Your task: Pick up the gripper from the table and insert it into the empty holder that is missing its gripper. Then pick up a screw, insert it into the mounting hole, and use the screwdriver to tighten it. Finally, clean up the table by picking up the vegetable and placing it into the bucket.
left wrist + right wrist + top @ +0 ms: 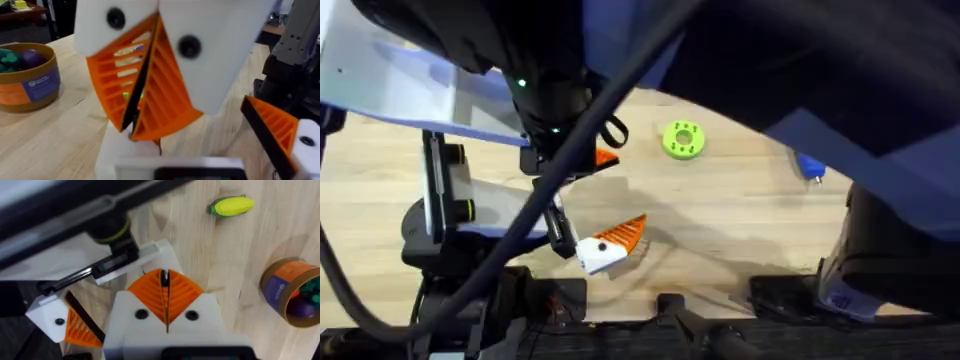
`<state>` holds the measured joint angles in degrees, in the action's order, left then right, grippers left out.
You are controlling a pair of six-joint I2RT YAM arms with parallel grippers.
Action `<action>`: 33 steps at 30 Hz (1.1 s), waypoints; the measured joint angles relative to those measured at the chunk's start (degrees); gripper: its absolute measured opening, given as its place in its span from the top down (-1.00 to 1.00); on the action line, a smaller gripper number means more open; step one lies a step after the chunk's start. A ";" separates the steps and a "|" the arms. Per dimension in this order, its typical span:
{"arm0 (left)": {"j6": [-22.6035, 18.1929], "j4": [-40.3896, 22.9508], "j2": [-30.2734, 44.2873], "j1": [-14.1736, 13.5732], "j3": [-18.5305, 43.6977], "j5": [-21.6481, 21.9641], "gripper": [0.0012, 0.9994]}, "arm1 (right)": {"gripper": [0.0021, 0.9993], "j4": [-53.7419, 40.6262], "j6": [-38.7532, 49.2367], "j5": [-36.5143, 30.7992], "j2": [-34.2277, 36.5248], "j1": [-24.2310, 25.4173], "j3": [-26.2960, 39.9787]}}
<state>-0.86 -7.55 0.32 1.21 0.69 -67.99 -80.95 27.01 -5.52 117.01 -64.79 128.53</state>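
Hovering over the holder, the right gripper was pinched closed, empty. Misalignment there could have jammed the orange wedge beside it.

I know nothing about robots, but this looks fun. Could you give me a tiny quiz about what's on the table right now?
1. Pick one: the round disc on the table is A) red, B) green, C) blue.
2. True or false: the vegetable already lies inside the bucket.
3. One word: in the right wrist view, is the right hand open or shut?

Key: 1 B. 2 False, it lies on the wood, apart from the bucket. 3 Shut, its orange pads are pressed together.
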 joint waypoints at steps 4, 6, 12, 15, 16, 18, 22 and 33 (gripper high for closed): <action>-0.26 0.00 0.00 0.00 0.00 -0.17 -0.97 | 0.99 -0.02 0.00 0.27 0.36 0.00 0.00; -0.36 0.00 -0.02 0.00 0.00 -0.17 -0.97 | 0.99 -0.02 -0.04 0.42 0.79 0.00 0.00; 0.04 -0.09 0.00 0.00 0.00 -0.22 -0.97 | 0.99 0.09 -0.87 0.40 1.14 0.00 0.04; 0.04 -0.09 0.00 0.00 0.00 -0.24 -0.97 | 0.99 0.07 -1.21 0.42 1.14 0.00 0.07; 0.04 -0.09 0.00 0.00 0.00 -0.27 -0.97 | 0.99 0.02 -1.27 0.42 1.14 0.00 0.09; 0.04 -0.09 0.00 0.00 0.00 -0.37 -0.97 | 0.99 -0.07 -1.29 0.42 1.14 0.00 0.09; 0.04 -0.11 0.00 0.00 0.00 -0.37 -0.97 | 0.99 -0.09 -1.29 0.42 1.14 0.00 0.09; -0.17 -0.24 0.00 -0.22 0.00 -1.46 -0.97 | -0.97 -1.11 -2.20 -0.42 1.18 1.63 0.72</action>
<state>-1.03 -7.79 0.32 0.99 0.69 -69.44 -82.06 24.80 -5.95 118.19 -63.17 129.25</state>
